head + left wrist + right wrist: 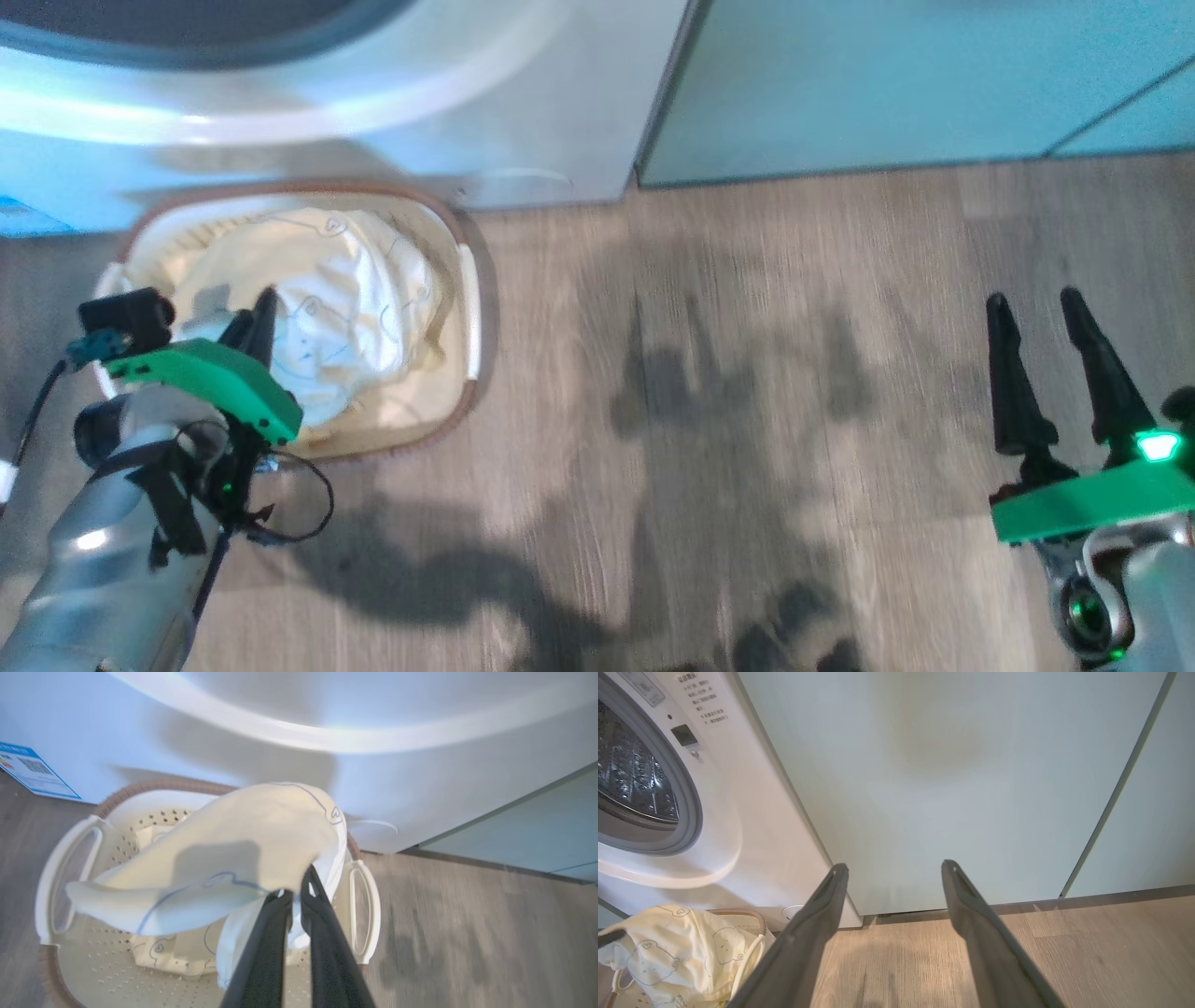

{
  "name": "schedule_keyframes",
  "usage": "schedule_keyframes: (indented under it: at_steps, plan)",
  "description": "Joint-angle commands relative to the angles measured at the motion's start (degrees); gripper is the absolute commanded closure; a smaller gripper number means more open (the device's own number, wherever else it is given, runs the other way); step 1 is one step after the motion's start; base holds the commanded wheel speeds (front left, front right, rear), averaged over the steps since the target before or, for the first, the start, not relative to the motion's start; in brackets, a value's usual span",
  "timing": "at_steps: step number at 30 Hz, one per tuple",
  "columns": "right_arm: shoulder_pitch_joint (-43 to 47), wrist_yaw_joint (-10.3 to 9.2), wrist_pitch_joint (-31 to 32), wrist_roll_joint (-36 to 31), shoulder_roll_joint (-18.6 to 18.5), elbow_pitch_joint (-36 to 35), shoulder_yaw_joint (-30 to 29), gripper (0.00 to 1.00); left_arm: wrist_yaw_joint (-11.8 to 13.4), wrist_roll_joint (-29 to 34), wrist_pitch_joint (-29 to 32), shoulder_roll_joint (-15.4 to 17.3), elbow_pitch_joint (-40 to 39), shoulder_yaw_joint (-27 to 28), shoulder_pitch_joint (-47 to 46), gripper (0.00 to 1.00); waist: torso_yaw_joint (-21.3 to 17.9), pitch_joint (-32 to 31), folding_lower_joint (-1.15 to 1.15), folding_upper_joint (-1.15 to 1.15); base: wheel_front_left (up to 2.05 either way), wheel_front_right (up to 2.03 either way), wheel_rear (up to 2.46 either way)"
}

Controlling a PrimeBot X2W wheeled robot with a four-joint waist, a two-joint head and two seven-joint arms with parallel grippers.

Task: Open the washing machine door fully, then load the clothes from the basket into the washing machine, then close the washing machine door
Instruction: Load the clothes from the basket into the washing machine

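Note:
My left gripper (296,884) is shut on a pale yellow bear-print garment (243,830), which hangs lifted above the cream basket (65,868). Another piece of the clothes (173,952) lies on the basket's bottom. In the head view the left gripper (261,308) is over the clothes (336,280) in the basket (448,425), which stands against the white washing machine (523,112). My right gripper (1036,303) is open and empty over the floor, far to the right. The right wrist view shows the steel drum (630,779) inside the grey ring (693,807). The washing machine door is out of view.
Pale green cabinet doors (934,75) stand to the right of the washer, straight ahead of the right gripper (894,868). A blue sticker (32,772) marks the washer's lower corner. Wood-look floor (747,420) stretches between the two grippers.

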Motion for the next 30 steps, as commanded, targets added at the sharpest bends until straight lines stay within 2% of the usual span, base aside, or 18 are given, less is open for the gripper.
schedule_keyframes:
  at_steps: [1, 7, 16, 20, 30]
  plan:
    - [1.3, 0.25, -0.5, -0.3, -1.2, -1.3, 0.5, 0.0, -0.1, 1.4, -0.7, 2.9, -2.8, 3.8, 1.3, 1.0, 2.4, -4.7, 0.01, -0.01, 0.0, 0.0, 0.0]
    - [4.0, 0.25, -0.5, -0.4, -1.7, -0.8, -0.1, 0.0, -0.1, 7.1, -0.8, 2.4, -11.1, 11.8, 7.3, 1.0, 4.0, -9.7, 0.01, -0.01, 0.0, 0.0, 0.0]
    - [8.4, 0.25, -0.5, -0.5, -1.5, -0.2, -1.4, 0.0, 0.3, 13.2, -0.8, -0.8, -24.0, 23.0, 18.4, 1.0, 5.5, -17.3, 0.01, -0.01, 0.0, 0.0, 0.0]
    - [9.9, 0.25, -0.5, -0.6, -1.3, -0.1, -2.0, 0.0, 0.2, 14.6, -0.8, -1.7, -28.8, 25.6, 22.5, 1.0, 5.8, -19.8, 0.01, -0.01, 0.0, 0.0, 0.0]
    - [12.2, 0.25, -0.5, -0.9, -1.2, -0.2, -2.7, 0.0, 0.6, 15.3, -0.7, -2.0, -36.5, 27.2, 28.8, 1.0, 6.5, -23.7, 0.01, -0.01, 0.0, 0.0, 0.0]
